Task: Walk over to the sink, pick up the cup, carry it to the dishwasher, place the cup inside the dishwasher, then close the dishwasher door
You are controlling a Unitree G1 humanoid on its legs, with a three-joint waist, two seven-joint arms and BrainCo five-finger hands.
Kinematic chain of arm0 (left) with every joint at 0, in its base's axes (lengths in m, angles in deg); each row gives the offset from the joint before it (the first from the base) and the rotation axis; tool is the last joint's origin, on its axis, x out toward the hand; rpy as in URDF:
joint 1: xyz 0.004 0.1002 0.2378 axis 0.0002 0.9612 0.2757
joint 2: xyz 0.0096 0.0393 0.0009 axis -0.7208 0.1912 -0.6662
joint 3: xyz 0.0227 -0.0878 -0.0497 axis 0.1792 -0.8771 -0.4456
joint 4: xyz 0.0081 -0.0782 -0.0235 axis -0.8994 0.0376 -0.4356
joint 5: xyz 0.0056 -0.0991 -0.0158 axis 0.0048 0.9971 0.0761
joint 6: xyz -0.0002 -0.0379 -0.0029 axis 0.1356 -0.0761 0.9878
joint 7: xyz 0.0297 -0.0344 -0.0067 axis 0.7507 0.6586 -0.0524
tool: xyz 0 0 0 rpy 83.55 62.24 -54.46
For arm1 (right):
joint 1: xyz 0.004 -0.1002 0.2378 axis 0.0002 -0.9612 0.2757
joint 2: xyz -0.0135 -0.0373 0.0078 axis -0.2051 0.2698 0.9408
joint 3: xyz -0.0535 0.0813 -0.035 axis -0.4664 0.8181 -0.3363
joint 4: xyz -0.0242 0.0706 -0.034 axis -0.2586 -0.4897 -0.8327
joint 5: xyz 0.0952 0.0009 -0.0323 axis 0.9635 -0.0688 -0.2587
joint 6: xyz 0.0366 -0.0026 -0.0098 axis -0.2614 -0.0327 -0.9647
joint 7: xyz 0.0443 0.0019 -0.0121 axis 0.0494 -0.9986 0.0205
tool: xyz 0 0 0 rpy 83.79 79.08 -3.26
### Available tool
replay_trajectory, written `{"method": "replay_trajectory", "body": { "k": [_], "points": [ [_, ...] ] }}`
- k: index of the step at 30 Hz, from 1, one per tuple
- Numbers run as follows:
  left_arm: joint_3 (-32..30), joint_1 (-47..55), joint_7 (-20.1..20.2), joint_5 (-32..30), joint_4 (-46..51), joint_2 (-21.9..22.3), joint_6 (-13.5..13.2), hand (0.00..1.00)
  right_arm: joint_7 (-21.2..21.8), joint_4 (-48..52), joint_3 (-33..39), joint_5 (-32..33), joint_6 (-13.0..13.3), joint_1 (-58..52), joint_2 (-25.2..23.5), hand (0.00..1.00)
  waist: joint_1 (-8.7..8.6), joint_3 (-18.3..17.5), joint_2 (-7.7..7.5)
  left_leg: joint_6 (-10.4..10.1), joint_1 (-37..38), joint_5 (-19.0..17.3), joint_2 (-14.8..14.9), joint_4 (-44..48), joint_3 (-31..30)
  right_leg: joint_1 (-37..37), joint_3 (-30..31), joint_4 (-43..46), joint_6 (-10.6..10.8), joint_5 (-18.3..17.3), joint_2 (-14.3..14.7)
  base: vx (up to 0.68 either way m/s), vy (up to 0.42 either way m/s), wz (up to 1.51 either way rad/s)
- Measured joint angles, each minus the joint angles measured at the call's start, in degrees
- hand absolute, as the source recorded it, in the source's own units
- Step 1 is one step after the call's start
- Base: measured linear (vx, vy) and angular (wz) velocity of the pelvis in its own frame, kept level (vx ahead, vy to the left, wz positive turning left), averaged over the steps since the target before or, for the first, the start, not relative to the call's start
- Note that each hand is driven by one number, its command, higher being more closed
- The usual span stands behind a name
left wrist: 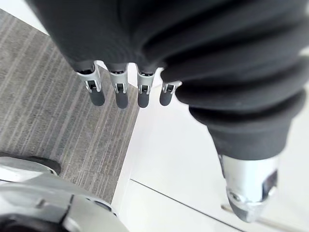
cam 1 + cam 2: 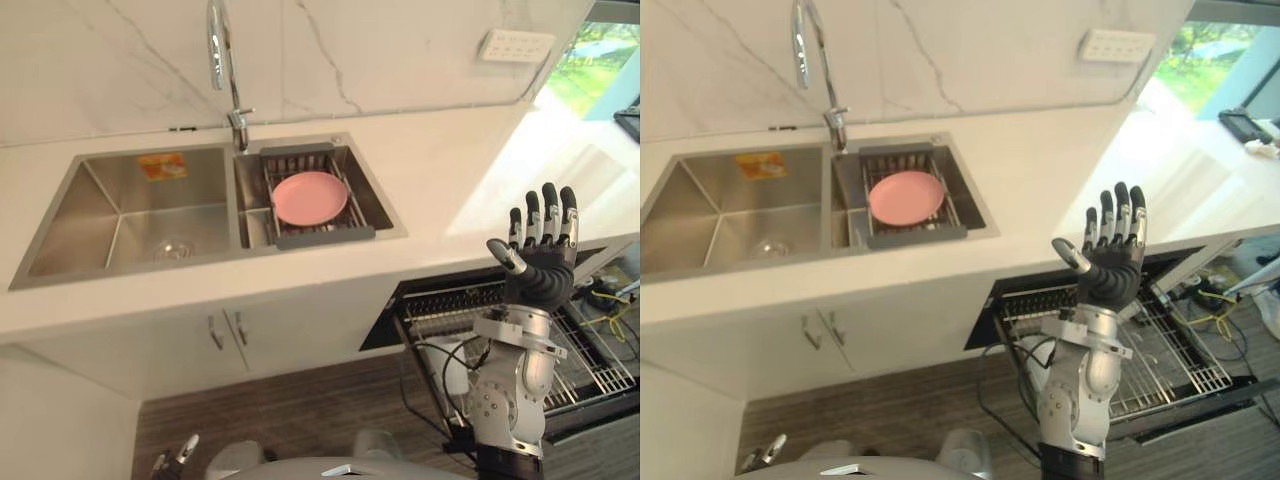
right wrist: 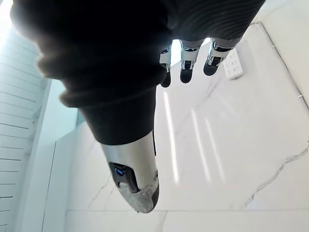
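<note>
My right hand (image 2: 541, 262) is raised with its fingers straight and spread, open and holding nothing; in its wrist view the fingertips (image 3: 187, 72) point at the marble wall. It hovers over the front of the open dishwasher, whose wire rack (image 2: 592, 362) is pulled out under the counter. Something white (image 2: 452, 368) shows partly behind the forearm at the rack's left end; I cannot tell what it is. My left hand (image 2: 176, 455) hangs low by the white cabinet, its fingers (image 1: 119, 94) straight and open above the grey floor. I see no cup in the steel sink (image 2: 60, 235).
A pink plate (image 2: 310, 197) lies on a dark rack in the sink's right basin. The tap (image 2: 222, 60) rises behind the sink. White countertop (image 2: 450, 170) runs right toward a window. White cabinet doors (image 2: 225, 335) are below the sink. Cables lie on the floor at far right.
</note>
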Motion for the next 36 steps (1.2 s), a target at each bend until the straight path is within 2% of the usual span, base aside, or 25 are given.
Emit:
{"method": "replay_trajectory", "body": {
  "k": [1, 2, 3, 5, 6, 7, 8, 9, 11, 13, 16, 19, 20, 21, 22, 23, 24, 26, 28, 29, 30, 31, 32, 34, 36],
  "points": [
    [0.47, -0.29, -0.06, 0.02, 0.68, -0.54, 0.00, 0.00, -0.04, 0.00, 0.13, -0.27, 0.03, -0.14, 0.00, 0.00, -0.46, -0.02, -0.32, 0.00, 0.36, 0.04, 0.33, -0.22, -0.69, -1.50, -1.91, -0.36, 0.04, -4.71, 0.38, 0.31, -0.062, 0.24],
    [0.48, -1.01, -0.11, 0.04, 0.68, -0.66, 0.02, 0.00, -0.05, 0.00, 0.20, -0.27, 0.05, -0.04, 0.04, 0.00, -0.69, 0.14, -0.35, -0.01, 0.62, 0.03, 0.70, -0.44, -1.19, -2.18, -2.81, -1.22, -0.15, -6.43, 1.13, 0.31, -0.149, 0.31],
    [0.63, -2.81, -0.17, 0.03, 0.70, -0.35, 0.12, 0.00, -0.18, 0.00, 0.10, -0.35, 0.06, -0.02, 0.03, 0.00, -0.71, 0.61, 0.39, -0.12, 1.67, 0.08, 2.41, -1.32, -2.89, -3.64, -5.35, -5.61, -1.13, -9.21, 3.82, 0.23, -0.151, 0.20],
    [1.73, -3.51, -0.18, -0.06, 1.26, -0.37, 0.18, 0.00, -0.32, 0.00, -0.11, -1.08, 0.27, -0.08, 0.03, 0.00, -0.83, 0.98, 1.00, -1.13, 3.25, -0.11, 4.46, -1.97, -3.04, -4.40, -7.28, -14.79, -1.24, -8.73, 5.99, 0.22, -0.166, 0.14],
    [1.97, -3.43, -0.16, -0.15, 1.57, -0.48, 0.23, 0.00, -0.29, 0.01, -0.10, -1.59, 0.44, -0.07, 0.11, 0.00, -0.88, 0.96, 0.93, -1.94, 3.76, -0.58, 4.97, -1.96, -2.88, -4.55, -7.28, -18.36, -1.12, -7.53, 6.30, 0.29, -0.236, 0.07],
    [2.55, -3.02, -0.10, -0.93, 2.08, -1.79, 0.37, 0.00, -0.18, 0.01, -0.13, -1.60, 1.12, -0.12, 0.21, 0.00, -0.88, 0.73, -0.33, -4.71, 5.32, -2.94, 5.07, -1.73, -2.84, -4.16, -6.83, -28.17, -1.16, -0.91, 6.17, 0.27, -0.221, -0.02],
    [2.75, -2.40, -0.07, -1.18, 2.85, -3.03, 0.42, 0.00, -0.10, 0.01, -0.55, -1.56, 1.18, -0.18, 0.02, 0.00, -0.81, 0.86, -2.98, -5.90, 6.16, -4.32, 3.91, -0.87, -2.94, -3.32, -6.01, -32.35, -0.55, 7.76, 5.13, 0.27, -0.252, -0.01],
    [2.71, -2.98, -0.18, -1.36, 2.05, -2.94, 0.86, 0.00, 0.02, -0.39, -0.57, -1.52, 1.25, -0.15, 0.77, 0.00, -0.92, 1.52, -2.19, -6.81, 6.96, -5.63, 4.74, 0.26, -3.35, -2.73, -6.31, -30.45, -0.68, 7.22, 5.81, 0.18, -0.213, 0.05],
    [3.25, -2.01, -0.01, -2.26, 2.25, -0.90, 1.47, 0.00, 0.07, 0.32, -0.55, -1.53, 1.29, -1.35, 1.43, 0.00, -1.90, 0.87, 1.38, -8.23, 6.90, -7.44, 8.93, 1.03, -4.29, -1.35, -7.35, -31.73, -1.29, 5.15, 9.66, 0.19, -0.222, 0.04],
    [3.14, -2.35, -0.04, -2.48, 2.29, 0.29, 1.60, 0.00, 0.06, 0.83, 0.39, -1.54, 0.98, -1.47, 1.47, 0.00, -2.15, 0.63, 2.87, -8.67, 6.92, -7.03, 10.02, -0.34, -5.51, -1.17, -8.47, -32.37, -1.93, 4.73, 10.76, 0.14, -0.169, 0.14],
    [2.49, -2.61, -0.86, -3.39, 2.04, 0.61, 1.57, 0.00, 0.07, 4.44, 1.53, -1.45, 0.71, -2.29, 1.43, 0.00, -2.14, 0.57, 3.36, -8.58, 7.93, -5.99, 10.99, -1.88, -6.96, 0.39, -10.68, -32.10, -2.24, 3.37, 10.83, 0.07, -0.099, 0.35],
    [0.24, -2.28, -1.77, -4.73, 1.72, 0.50, 1.29, 0.00, 0.42, 5.26, 1.54, -1.45, -0.08, -2.52, 1.05, 0.00, -1.52, 0.17, 2.31, -7.78, 6.66, -5.58, 10.83, 1.35, -7.22, 1.23, -12.01, -31.56, -2.46, 1.81, 9.88, 0.03, -0.064, 0.36],
    [-0.96, -2.02, -2.47, -6.61, 1.55, 0.75, 1.02, 0.00, 0.78, 5.22, 1.54, -1.42, -0.56, -2.87, 0.50, 0.00, -1.66, 0.30, 1.90, -4.74, 1.96, -5.16, 10.91, 10.81, -7.32, 3.82, -13.29, -35.91, -2.28, 1.86, 9.90, -0.01, -0.076, 0.52],
    [-1.28, -1.98, -2.70, -7.10, 1.55, 1.06, 0.99, 0.00, 1.00, 5.24, 1.52, -1.43, -0.74, -3.34, 0.53, 0.00, -1.73, 0.20, 2.41, -2.86, -0.72, -4.20, 11.59, 15.13, -7.00, 5.83, -13.87, -39.46, -1.93, 2.08, 10.32, 0.05, -0.101, 0.55],
    [-1.30, -1.72, -3.53, -7.89, 1.64, 2.14, 0.64, 0.00, 1.27, 5.48, 1.36, -1.43, -1.38, -3.87, 0.71, 0.00, -1.12, 0.35, 4.44, -0.67, -5.30, -1.80, 14.23, 22.20, -5.31, 8.57, -14.62, -41.31, -3.05, 1.86, 12.41, 0.06, -0.068, 0.38],
    [-1.32, -1.55, -3.67, -8.13, 1.80, 2.20, 0.34, 0.00, 1.36, 5.71, 1.31, -1.45, -1.52, -3.78, 0.65, 0.00, -1.08, 0.32, 4.05, -1.17, -6.69, -0.81, 14.91, 24.97, -4.68, 9.62, -14.38, -40.37, -4.11, 1.43, 12.80, 0.28, -0.093, 0.50],
    [-3.15, -0.78, -3.75, -8.52, 2.56, 1.03, 0.15, 0.00, 1.40, 6.13, 1.42, -1.50, -1.74, -3.57, 0.17, 0.00, -0.64, 0.92, 1.32, -3.43, -8.10, -0.17, 13.34, 28.34, -2.23, 14.02, -12.83, -44.70, -3.42, 3.53, 10.73, 0.23, -0.071, 0.47],
    [-3.19, -0.84, -4.62, -9.15, 2.55, 2.64, 0.05, 0.00, 1.08, 4.30, 3.01, -1.48, -1.57, -0.98, 2.00, 0.00, 0.32, 1.42, 2.67, -5.47, -8.88, -5.45, 12.63, 21.05, -1.68, 14.87, -13.00, -46.13, -3.85, 3.87, 10.37, 0.14, 0.016, 0.28],
    [-1.83, 0.04, -4.72, -10.13, 2.75, 3.29, -0.30, 0.00, 1.01, 1.97, 2.35, -1.53, -1.63, 0.29, 2.35, 0.00, 0.20, 1.33, 4.58, -6.85, -8.89, -3.29, 11.81, 9.36, -0.95, 14.16, -12.92, -46.03, -2.29, 3.14, 9.97, 0.00, 0.150, -0.05],
    [-1.11, 0.60, -4.77, -10.14, 2.62, 3.33, -0.29, 0.00, 1.01, 1.33, 2.06, -1.57, -1.77, -0.12, 2.18, 0.00, 0.70, 1.43, 4.92, -7.53, -7.85, 0.12, 11.40, 7.83, -0.68, 14.32, -11.87, -45.91, -1.52, 2.94, 9.78, 0.00, 0.147, -0.33],
    [-0.75, 1.41, -4.80, -10.07, 2.74, 3.30, -0.34, 0.00, 1.00, 1.61, 1.59, -1.73, -1.83, -0.66, 2.07, 0.00, 1.08, 1.12, 4.39, -7.00, -6.80, 0.77, 10.07, 5.66, 0.44, 14.59, -10.42, -46.73, -0.78, 3.41, 8.88, 0.04, 0.170, -0.38],
    [-0.66, 1.42, -4.84, -10.08, 2.71, 2.99, -0.33, 0.00, 1.01, 2.02, 1.52, -2.00, -1.70, -0.68, 2.18, 0.00, 0.96, 0.87, 4.38, -6.80, -6.38, 1.06, 9.22, 4.43, 0.76, 14.59, -10.01, -47.12, -0.25, 3.83, 8.21, 0.07, 0.141, -0.23],
    [-0.60, 1.59, -5.15, -10.07, 2.67, 2.81, -0.33, 0.00, 1.08, 2.29, 1.48, -2.12, -1.10, -0.67, 2.57, 0.00, 0.43, 0.49, 3.57, -6.17, -5.94, 2.72, 7.58, 1.64, 0.95, 14.36, -9.94, -47.95, 0.33, 4.61, 6.91, 0.09, 0.139, 0.01],
    [-0.55, 0.78, -5.82, -10.04, 2.71, 2.01, -0.43, 0.00, 1.24, 2.20, 1.43, -2.11, -1.07, -0.71, 2.74, 0.00, -0.01, 0.23, 2.38, -5.11, -4.49, 5.22, 5.71, -2.32, 1.46, 14.43, -9.91, -49.62, 1.11, 5.63, 5.90, 0.14, 0.115, 0.02],
    [-0.44, 0.13, -5.80, -10.04, 2.71, 1.69, -0.64, 0.00, 1.76, 2.21, 1.44, -2.11, -1.08, -0.87, 2.71, 0.00, 0.00, 0.05, 2.02, -4.79, -3.35, 6.15, 4.77, -4.04, 2.00, 14.83, -9.82, -50.63, 1.75, 6.53, 5.31, 0.10, 0.059, -0.04]
  ]
}}
